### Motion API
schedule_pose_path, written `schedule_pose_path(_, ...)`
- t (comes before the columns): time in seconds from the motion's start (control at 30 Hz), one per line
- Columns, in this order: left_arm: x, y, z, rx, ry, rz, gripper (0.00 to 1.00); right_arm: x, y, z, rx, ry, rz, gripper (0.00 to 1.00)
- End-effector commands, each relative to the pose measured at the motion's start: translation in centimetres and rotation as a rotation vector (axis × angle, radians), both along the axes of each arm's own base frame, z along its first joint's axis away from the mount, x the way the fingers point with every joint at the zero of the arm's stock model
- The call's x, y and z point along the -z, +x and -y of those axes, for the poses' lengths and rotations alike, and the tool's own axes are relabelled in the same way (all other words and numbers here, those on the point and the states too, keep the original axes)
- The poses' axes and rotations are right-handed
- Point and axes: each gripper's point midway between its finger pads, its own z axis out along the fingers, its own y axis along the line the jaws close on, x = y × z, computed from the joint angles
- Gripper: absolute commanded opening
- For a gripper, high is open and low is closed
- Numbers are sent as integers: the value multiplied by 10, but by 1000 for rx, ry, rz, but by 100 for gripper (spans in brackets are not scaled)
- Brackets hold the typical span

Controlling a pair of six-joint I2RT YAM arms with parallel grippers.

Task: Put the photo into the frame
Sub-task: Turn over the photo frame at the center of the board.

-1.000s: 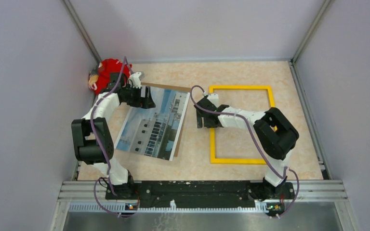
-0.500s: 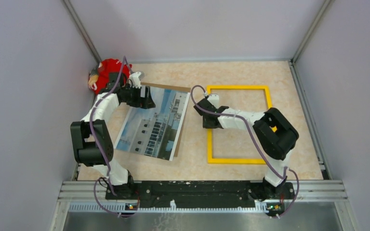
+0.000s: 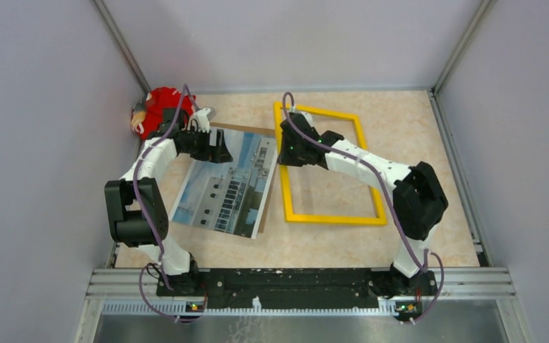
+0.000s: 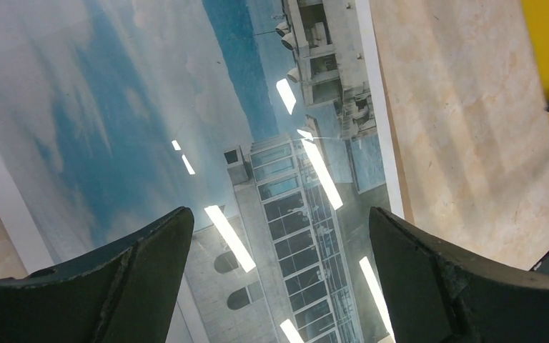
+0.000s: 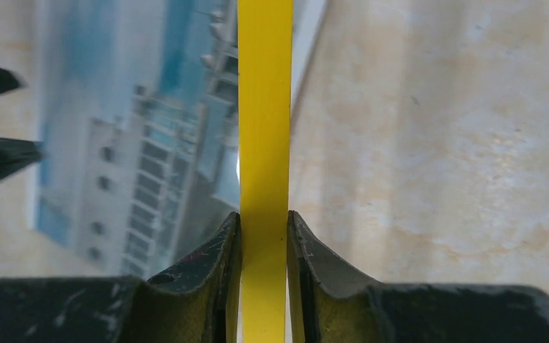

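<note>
Photo [image 3: 229, 187]: face up, blue sky and white building showing; lies slanted on the left half of the table [image 3: 414, 121], on a brown board [image 3: 266, 200] that shows along its right and far edges.
Frame [image 3: 332, 217]: yellow side up, mid-table, skewed; its left bar runs just beside the photo's right edge; whether that bar is off the table cannot be told.
Right gripper [image 3: 286, 151]: at the middle of the frame's left bar; in the wrist view the fingers [image 5: 221, 250] are pressed against both sides of the yellow bar [image 5: 264, 107], with the photo [image 5: 136, 143] to its left.
Left gripper [image 3: 223, 152]: over the photo's far end; in the wrist view the jaws [image 4: 277, 214] stand wide apart with nothing between them and the print [image 4: 150, 121] beneath.
Red object [image 3: 159, 107]: far left corner, behind the left arm.
</note>
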Motion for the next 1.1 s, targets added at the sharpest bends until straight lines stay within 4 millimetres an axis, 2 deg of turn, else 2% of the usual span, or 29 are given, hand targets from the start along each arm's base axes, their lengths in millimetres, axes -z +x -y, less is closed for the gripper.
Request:
schedule_pose_path(0.0, -12, -6, 10, 32, -47, 8, 99, -128, -12, -48, -100, 351, 91, 0)
schedule_pose_path(0.13, -13, -8, 14, 40, -67, 1, 99, -188, -24, -68, -154, 553, 91, 0)
schedule_pose_path(0.23, -15, -11, 18, 49, -84, -2, 99, -220, -30, -75, -178, 689, 68, 0)
schedule_pose_path(0.5, -30, -16, 28, 70, -98, 33, 99, -270, -38, -72, -193, 943, 17, 0)
schedule_pose_path(0.6, -34, -18, 30, 74, -102, 41, 99, -278, -39, -66, -190, 1032, 0, 0)
schedule_pose_path(0.73, -44, -19, 35, 87, -108, 66, 99, -271, -35, -55, -169, 1060, -29, 0)
schedule_pose_path(0.83, -59, -17, 38, 89, -115, 97, 99, -268, -30, -41, -150, 1077, -26, 0)
schedule_pose_path(0.9, -71, -19, 54, 128, -114, 125, 99, -266, -27, -30, -145, 1081, -21, 2)
schedule_pose_path(1.0, -90, -18, 69, 149, -114, 164, 99, -263, -24, -12, -142, 1084, -23, 20)
schedule_pose_path(1.07, -104, -16, 80, 160, -117, 189, 99, -261, -25, -3, -144, 1083, -24, 40)
